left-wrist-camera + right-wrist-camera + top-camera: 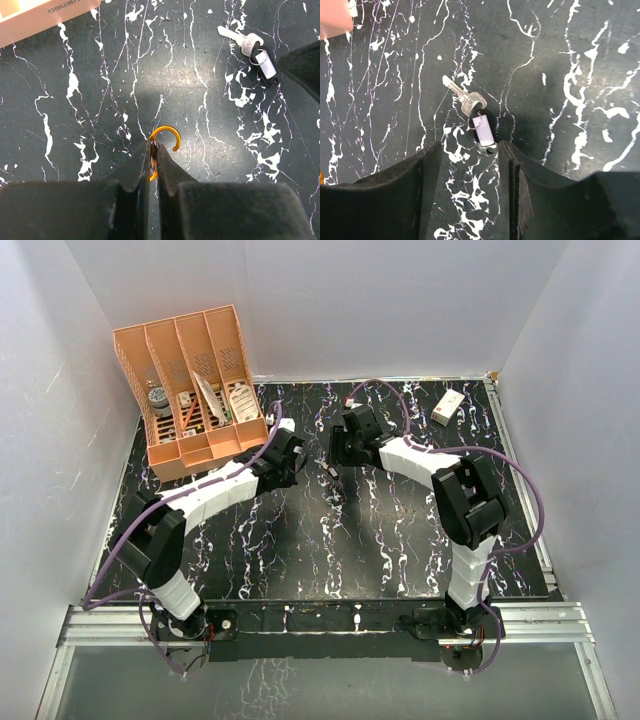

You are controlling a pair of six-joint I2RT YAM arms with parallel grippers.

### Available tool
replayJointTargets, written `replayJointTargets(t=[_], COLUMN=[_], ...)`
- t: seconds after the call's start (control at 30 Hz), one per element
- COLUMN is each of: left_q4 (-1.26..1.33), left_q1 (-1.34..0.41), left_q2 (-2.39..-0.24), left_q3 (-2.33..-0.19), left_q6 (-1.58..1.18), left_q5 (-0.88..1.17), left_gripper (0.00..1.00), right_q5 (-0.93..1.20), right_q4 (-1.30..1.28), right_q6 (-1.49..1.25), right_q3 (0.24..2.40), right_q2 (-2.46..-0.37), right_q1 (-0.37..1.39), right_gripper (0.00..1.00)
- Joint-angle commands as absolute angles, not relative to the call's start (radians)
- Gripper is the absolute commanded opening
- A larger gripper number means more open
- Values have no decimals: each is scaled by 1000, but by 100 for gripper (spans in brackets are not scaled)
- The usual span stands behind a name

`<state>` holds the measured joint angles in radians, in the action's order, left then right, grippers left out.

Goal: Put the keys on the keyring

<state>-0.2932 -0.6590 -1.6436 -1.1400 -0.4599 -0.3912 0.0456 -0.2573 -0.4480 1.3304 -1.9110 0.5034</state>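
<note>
The left pincer (pixel 153 148) is clamping the orange keyring (pixel 165 128). The right pincer (pixel 470 144) is hovering just short of the keys (pixel 472 101), jaws apart.

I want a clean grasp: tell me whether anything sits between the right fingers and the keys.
Nothing visible does. The keys lie flat on the table, their near end just ahead of the fingers of the right gripper.
</note>
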Motion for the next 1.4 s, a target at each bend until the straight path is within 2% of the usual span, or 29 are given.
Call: replayJointTargets(t=[0.0,0.33,1.37], left_q4=[-298,-295,-278], left_q1=[-649,-635,-608], left_q2=[-1572,-1533,-1524], left_q3=[-1112,-1084,-1059], left_q6=[-453,-455,-449], left_q5=[-369,-357,-331], left_gripper=[0,0,0], right_q5=[69,60,7], right_q4=[-234,-258,-285], right_q6=[-507,-541,-551], right_q3=[1408,1428,1480], right_q2=[-1937,-1989,-2064], right_q1=[520,535,535], right_gripper=[45,40,36])
